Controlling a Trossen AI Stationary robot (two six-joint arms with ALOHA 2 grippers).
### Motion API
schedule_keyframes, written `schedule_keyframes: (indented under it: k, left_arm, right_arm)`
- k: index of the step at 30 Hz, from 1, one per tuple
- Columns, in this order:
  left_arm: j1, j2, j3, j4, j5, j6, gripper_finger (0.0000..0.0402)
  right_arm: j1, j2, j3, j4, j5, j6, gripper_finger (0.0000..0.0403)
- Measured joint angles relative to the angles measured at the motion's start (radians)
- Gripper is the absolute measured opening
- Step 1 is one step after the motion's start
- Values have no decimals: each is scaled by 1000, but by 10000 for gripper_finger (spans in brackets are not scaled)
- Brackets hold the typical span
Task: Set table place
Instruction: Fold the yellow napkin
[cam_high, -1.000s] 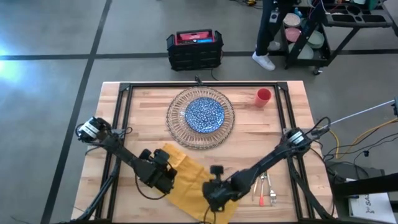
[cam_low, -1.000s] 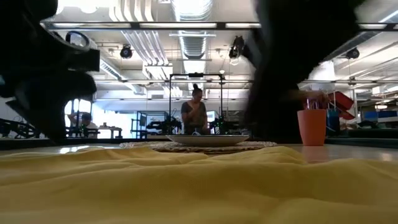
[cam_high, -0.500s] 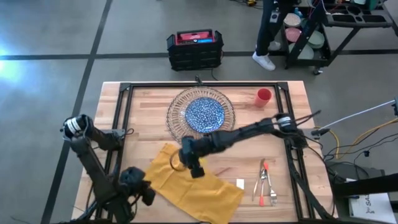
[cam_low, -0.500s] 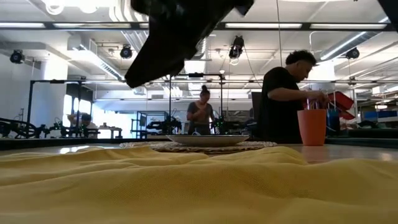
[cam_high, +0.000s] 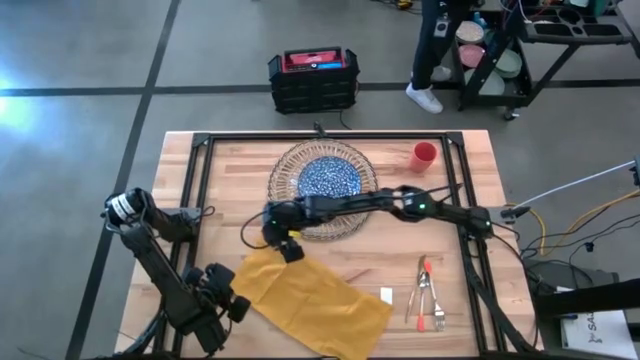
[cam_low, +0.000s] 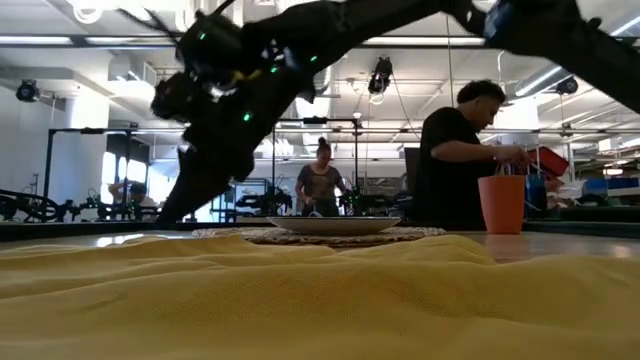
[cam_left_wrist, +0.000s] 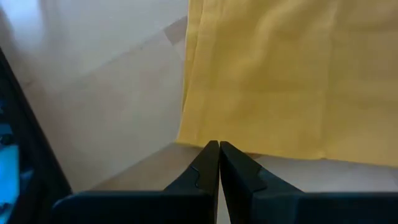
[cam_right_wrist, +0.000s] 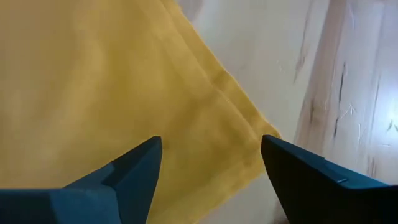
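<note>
napkin (cam_high: 312, 294): yellow, lying flat on the table (cam_high: 230, 180), near edge, below the plate (cam_high: 329, 181).
right gripper (cam_high: 284, 243): over napkin's far corner, fingers spread apart, seemingly empty.
left gripper (cam_high: 238, 305): beside napkin's left edge, fingers pressed together.

We found bare table (cam_high: 230, 185) left of the woven placemat (cam_high: 288, 213) open for passage. The right arm (cam_high: 370, 203) spanned the centre (crossing the placemat's near rim), blocking it. Cutlery (cam_high: 427, 296) and napkin (cam_high: 310, 295) occupied the near side.
</note>
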Motion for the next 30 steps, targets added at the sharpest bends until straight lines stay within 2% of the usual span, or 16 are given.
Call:
schedule_keyframes:
  k: [2, 4, 8, 16, 19, 22, 26, 30]
  left_arm:
    - [2, -6, -1, 0, 1, 8, 1]
    - [2, -8, -1, 0, 5, 29, 6]
    - [14, -8, -2, 8, 61, 49, 37]
    - [79, -6, -20, 73, 61, 7, 165]
    - [99, -5, -47, 103, 61, -8, 213]
    - [117, -6, -89, 145, 102, -22, 250]
    - [126, -5, -155, 222, 140, -24, 278]
    - [134, -5, -228, 324, 142, -27, 281]
  right_arm:
    - [-7, 51, 83, -50, 1, -26, 259]
    - [-15, 51, 56, 10, -2, -50, 257]
    - [-34, 47, 53, -8, -2, -65, 258]
    - [-56, 48, 76, 9, -19, -72, 254]
    - [-63, 50, 76, 15, -62, -56, 255]
    - [-65, 55, 74, 18, -89, -45, 252]
    - [-63, 56, 61, 22, -96, -45, 250]
    - [-63, 56, 42, 30, -98, -45, 251]
